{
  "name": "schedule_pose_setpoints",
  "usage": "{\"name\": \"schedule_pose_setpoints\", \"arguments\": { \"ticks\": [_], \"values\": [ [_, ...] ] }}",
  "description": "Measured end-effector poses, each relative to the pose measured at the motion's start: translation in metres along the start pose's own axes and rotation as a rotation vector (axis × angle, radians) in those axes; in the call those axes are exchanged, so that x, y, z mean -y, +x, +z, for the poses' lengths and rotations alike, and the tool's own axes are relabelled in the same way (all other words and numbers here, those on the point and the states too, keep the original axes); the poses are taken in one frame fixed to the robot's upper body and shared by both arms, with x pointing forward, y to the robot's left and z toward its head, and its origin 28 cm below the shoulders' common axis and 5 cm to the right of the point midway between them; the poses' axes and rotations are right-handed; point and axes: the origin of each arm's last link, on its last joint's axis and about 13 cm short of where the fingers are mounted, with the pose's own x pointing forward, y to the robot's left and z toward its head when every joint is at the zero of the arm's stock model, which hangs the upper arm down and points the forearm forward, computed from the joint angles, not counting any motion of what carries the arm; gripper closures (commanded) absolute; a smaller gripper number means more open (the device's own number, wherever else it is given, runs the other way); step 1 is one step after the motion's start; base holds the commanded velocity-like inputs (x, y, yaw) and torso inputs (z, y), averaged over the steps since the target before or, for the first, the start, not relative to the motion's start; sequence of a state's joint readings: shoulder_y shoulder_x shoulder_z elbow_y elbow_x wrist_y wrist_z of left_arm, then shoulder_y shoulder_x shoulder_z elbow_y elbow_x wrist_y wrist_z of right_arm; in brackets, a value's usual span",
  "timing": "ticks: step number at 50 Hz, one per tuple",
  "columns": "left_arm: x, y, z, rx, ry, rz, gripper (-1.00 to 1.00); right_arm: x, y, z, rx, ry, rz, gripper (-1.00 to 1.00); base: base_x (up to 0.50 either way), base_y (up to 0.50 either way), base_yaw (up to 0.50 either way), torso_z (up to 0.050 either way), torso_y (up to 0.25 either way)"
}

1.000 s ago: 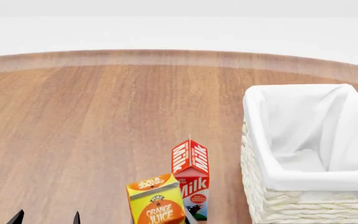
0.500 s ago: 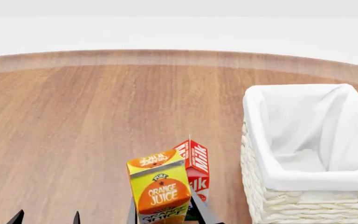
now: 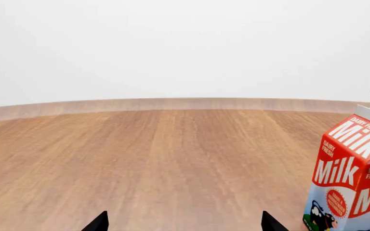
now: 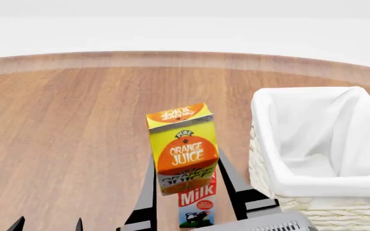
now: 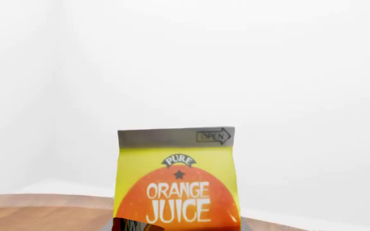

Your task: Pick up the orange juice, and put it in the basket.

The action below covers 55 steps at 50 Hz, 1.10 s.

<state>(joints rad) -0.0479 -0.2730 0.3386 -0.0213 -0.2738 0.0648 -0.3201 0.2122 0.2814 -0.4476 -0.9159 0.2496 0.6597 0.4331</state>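
**Two cartons, one raised above the tabletop**

One wide wooden tabletop (image 4: 63, 125) fills most of the head view, its grain running away toward a curved far edge with a paler band along it. Beyond that edge the room is plain white, floor and wall alike (the left wrist view shows the same bare white behind the far edge).

The orange juice (image 4: 182, 147) is up off the tabletop, held upright with a slight lean, its orange label facing the head camera. The right tool (image 4: 186, 175) grips it: one dark finger runs up along the carton's left side and the other along its right side, both pressed against the lower part of the carton. In the right wrist view the orange juice (image 5: 177, 180) fills the lower middle of the picture, with its grey top seam and "OPEN" arrow readable and mostly white wall behind it, with a strip of the tabletop low down on both sides.

Directly below and behind the raised carton stands the milk carton (image 4: 196, 207), upright on the tabletop near the near edge; its upper part is hidden by the juice. In the left wrist view it shows red and white, with a little of the basket's weave beyond it.

The basket (image 4: 265, 168) sits at the right side of the tabletop, just beside the right finger of the right tool, its white cloth lining folded over the rim.

The left tool (image 4: 48, 224) shows only as two dark fingertips at the near edge, standing apart with nothing between them, well away from both cartons.
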Motion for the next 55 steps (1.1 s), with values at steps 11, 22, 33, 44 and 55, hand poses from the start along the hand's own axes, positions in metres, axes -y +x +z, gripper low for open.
{"name": "schedule_pose_setpoints", "arguments": {
  "ticks": [11, 22, 33, 44, 55],
  "values": [
    [0.000, 0.000, 0.000, 0.000, 0.000, 0.000, -1.00, 0.008, 0.009, 0.012, 0.033, -0.016, -0.040, 1.00, 0.00, 0.00, 0.00, 0.000, 0.001],
    [0.000, 0.000, 0.000, 0.000, 0.000, 0.000, -1.00, 0.018, 0.018, 0.021, 0.057, -0.028, -0.079, 1.00, 0.00, 0.00, 0.00, 0.000, 0.001],
    [0.000, 0.000, 0.000, 0.000, 0.000, 0.000, -1.00, 0.029, 0.026, 0.028, 0.071, -0.037, -0.125, 1.00, 0.00, 0.00, 0.00, 0.000, 0.000],
    [0.000, 0.000, 0.000, 0.000, 0.000, 0.000, -1.00, 0.043, 0.031, 0.031, 0.074, -0.040, -0.178, 1.00, 0.00, 0.00, 0.00, 0.001, 0.001],
    [0.000, 0.000, 0.000, 0.000, 0.000, 0.000, -1.00, 0.057, 0.032, 0.033, 0.072, -0.041, -0.228, 1.00, 0.00, 0.00, 0.00, 0.000, 0.001]
  ]
}}
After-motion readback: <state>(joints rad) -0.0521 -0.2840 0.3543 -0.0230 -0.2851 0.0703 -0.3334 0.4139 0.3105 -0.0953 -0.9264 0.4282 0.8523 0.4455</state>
